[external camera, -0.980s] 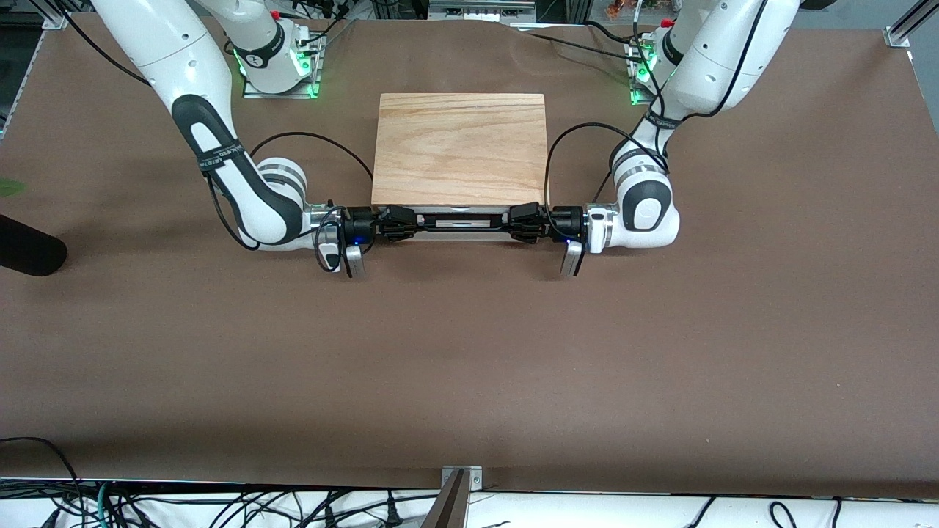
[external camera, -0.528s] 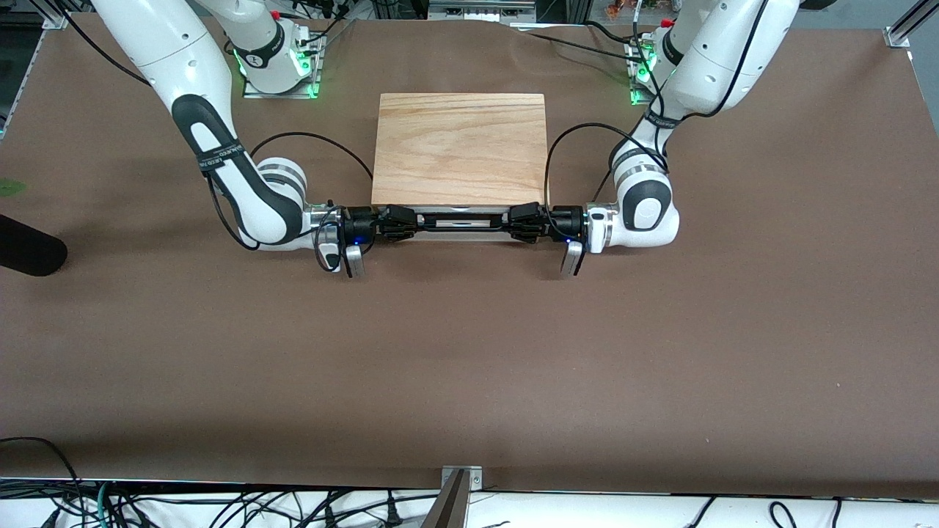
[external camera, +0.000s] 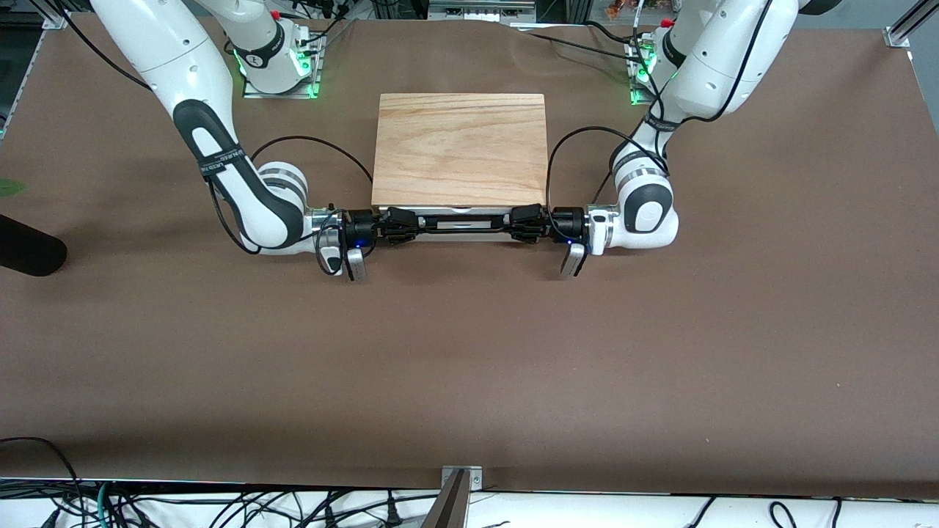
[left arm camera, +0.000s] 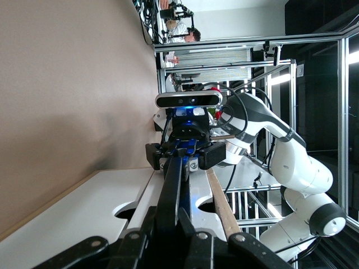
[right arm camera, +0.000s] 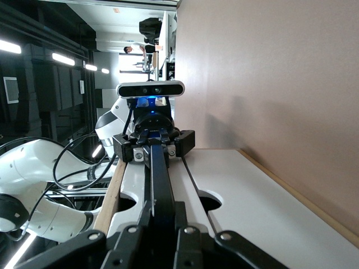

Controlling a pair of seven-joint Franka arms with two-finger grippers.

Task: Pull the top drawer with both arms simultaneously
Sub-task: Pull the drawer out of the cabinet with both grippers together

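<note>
Cabinet [external camera: 460, 149] w/ light wood-grain top sits on brown tabletop [external camera: 469, 352], roughly midway between the two arm bases. Top drawer [external camera: 461, 223] is at the cabinet's front, the side nearer the front camera; only a narrow strip of its white front shows below the top slab, so it looks barely out, if at all. Long black bar handle [external camera: 461, 226] runs across that front.

Left arm [external camera: 645, 213] comes in from its end of the tabletop, forearm low and level. Left pincer [external camera: 530, 223] is pinched on the handle at that end; in the left wrist view the fingers [left arm camera: 132, 244] are pressed onto the bar [left arm camera: 171, 193].

Right arm [external camera: 257, 205] mirrors it from the other end. Right pincer [external camera: 396, 224] is also clamped on the handle; right wrist view shows its fingers [right arm camera: 193, 241] closed round the bar [right arm camera: 160, 179].

Each wrist view looks straight along the bar to the other arm's pincer gripping the far end, w/ white drawer front [right arm camera: 247, 190] alongside and the wooden slab edge [left arm camera: 221, 204] on the opposite flank of the bar.
</note>
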